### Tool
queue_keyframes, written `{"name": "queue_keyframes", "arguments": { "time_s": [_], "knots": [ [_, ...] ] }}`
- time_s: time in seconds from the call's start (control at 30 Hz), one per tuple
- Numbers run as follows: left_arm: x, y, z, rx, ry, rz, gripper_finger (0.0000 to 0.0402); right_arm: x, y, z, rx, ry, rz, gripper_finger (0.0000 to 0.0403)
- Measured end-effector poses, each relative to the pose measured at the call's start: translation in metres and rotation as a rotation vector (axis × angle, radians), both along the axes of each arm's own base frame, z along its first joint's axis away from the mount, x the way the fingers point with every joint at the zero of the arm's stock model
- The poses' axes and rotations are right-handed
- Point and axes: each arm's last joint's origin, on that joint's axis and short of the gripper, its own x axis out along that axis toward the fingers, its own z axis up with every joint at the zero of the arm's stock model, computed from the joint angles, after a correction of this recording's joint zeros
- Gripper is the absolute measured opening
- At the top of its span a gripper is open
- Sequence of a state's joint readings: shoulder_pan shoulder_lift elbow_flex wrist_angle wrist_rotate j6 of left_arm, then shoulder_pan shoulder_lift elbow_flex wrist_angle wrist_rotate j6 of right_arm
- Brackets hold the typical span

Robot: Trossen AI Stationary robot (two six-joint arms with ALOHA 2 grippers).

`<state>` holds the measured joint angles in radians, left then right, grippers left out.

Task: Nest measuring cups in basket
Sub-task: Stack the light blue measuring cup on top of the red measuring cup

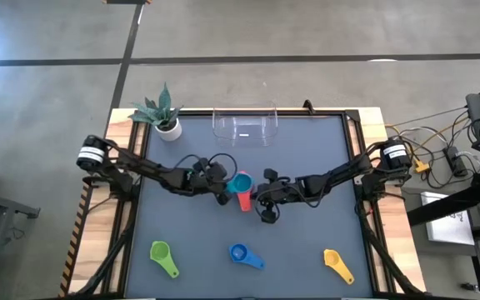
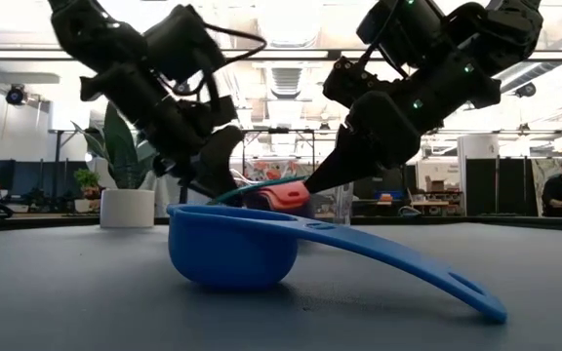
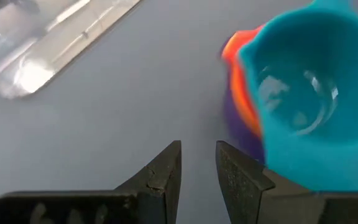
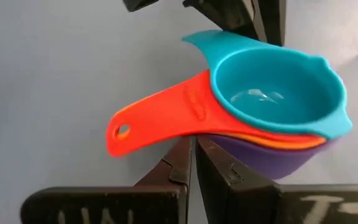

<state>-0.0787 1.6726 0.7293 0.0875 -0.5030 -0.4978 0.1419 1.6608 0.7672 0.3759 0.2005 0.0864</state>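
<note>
A nested stack of cups stands mid-table: teal on top, then red, orange and purple at the bottom. Its red handle points toward the near edge. My left gripper is just left of the stack, its fingers a narrow gap apart with nothing between them. My right gripper is just right of the red handle, fingers shut. The green cup, blue cup and yellow cup lie apart near the front edge. The clear basket stands at the far edge, with no cups in it. My left gripper: one finger stands right beside the teal cup's wall; I cannot tell whether it touches. My right gripper meets the red handle near the bowl with its shut fingertips, which the handle hides. The fingers slant down from the table's right, across the handle. I cannot tell whether they only touch it or hold something under it.
A small white pot with a plant stands at the far left corner. The blue cup fills the front of the low view. Raised black rails run along the table's edges. Bare table lies between the stack and the basket.
</note>
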Motion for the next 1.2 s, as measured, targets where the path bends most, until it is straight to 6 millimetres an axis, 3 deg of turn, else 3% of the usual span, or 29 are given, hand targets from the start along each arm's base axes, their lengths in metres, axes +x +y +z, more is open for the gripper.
{"name": "queue_keyframes", "arguments": {
  "time_s": [0.47,0.7,1.2],
  "knots": [
    [0.035,-0.004,0.012,0.012,0.089,-0.042,0.0084,-0.001,0.001,-0.001,0.026,0.020,0.021,0.0013],
    [0.030,-0.005,0.021,-0.003,0.087,-0.040,0.0084,-0.003,0.000,-0.004,0.025,0.050,0.000,0.0013],
    [0.015,-0.010,0.016,-0.058,0.184,0.043,0.0084,-0.003,-0.002,-0.004,0.031,0.054,-0.005,0.0013]
  ]
}}
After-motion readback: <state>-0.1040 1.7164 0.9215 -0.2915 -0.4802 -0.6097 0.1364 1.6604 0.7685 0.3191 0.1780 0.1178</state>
